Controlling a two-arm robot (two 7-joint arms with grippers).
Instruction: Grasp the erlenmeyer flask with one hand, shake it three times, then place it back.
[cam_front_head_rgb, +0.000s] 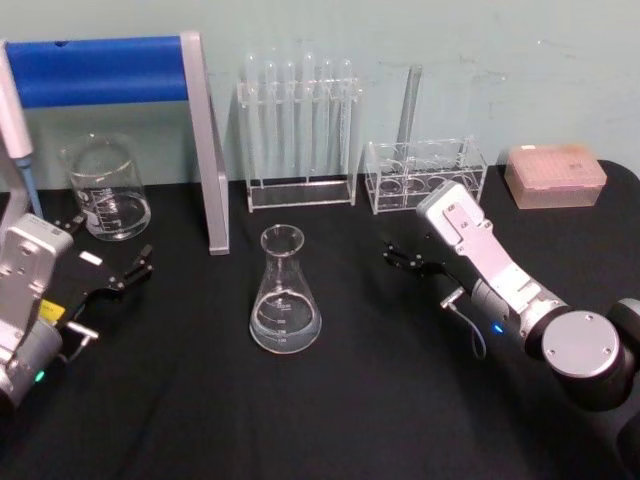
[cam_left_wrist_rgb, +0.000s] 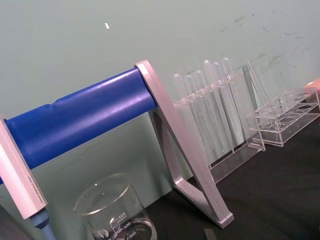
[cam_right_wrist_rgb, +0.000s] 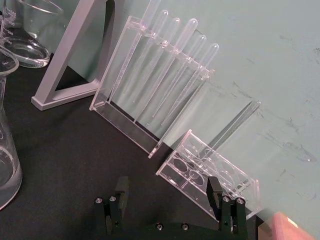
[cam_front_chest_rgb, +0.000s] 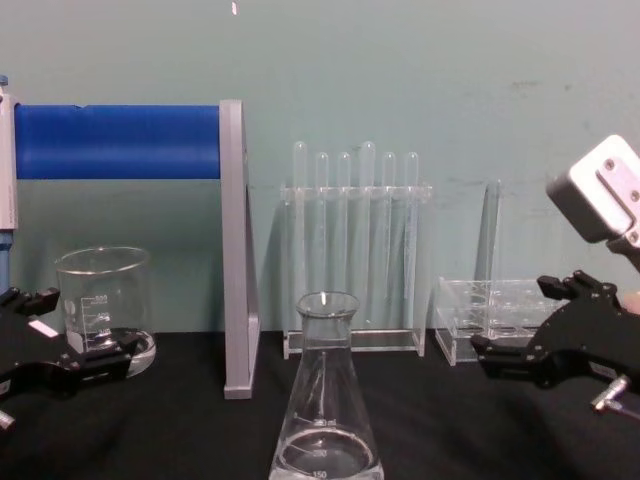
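Here the erlenmeyer flask (cam_front_head_rgb: 285, 292) stands upright on the black table (cam_front_head_rgb: 330, 420), near the middle, free of both grippers. The right gripper (cam_front_head_rgb: 405, 259) hovers at the flask's three o'clock, well apart from it, its two jaws spread wide with nothing between them. The left gripper (cam_front_head_rgb: 105, 272) sits at the flask's nine o'clock, also spread and empty, just in front of the beaker (cam_front_head_rgb: 105, 187). At the flask's twelve o'clock, against the wall, stands the test tube rack (cam_front_head_rgb: 300, 130).
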